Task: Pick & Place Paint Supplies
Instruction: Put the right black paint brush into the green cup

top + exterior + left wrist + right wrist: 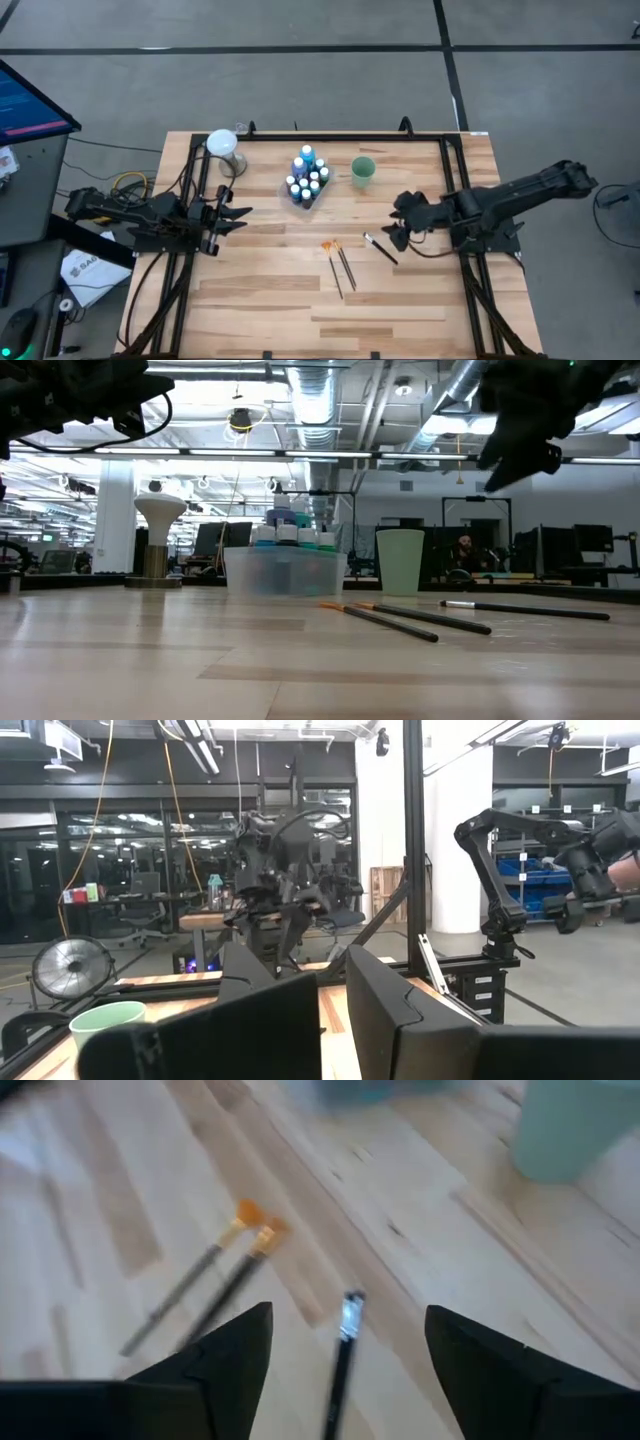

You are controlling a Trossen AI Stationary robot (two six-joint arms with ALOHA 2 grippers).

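Observation:
Three thin brushes lie flat on the wooden table. Two orange-tipped brushes (340, 266) (225, 1270) lie side by side, and a dark brush with a silver ferrule (380, 248) (345, 1335) lies to their right. My right gripper (397, 232) (348, 1345) is open and hovers well above this dark brush, touching nothing. The small white-capped bottles and taller blue bottles (307, 178) stand in the clear tray (285, 572). My left gripper (243, 215) (334, 1020) waits shut at the table's left side.
A green cup (362, 170) (400, 560) stands right of the tray, toward the far edge. A white stand with a round head (222, 146) is at the far left. The near half of the table is bare wood. A black frame (330, 136) rims the table.

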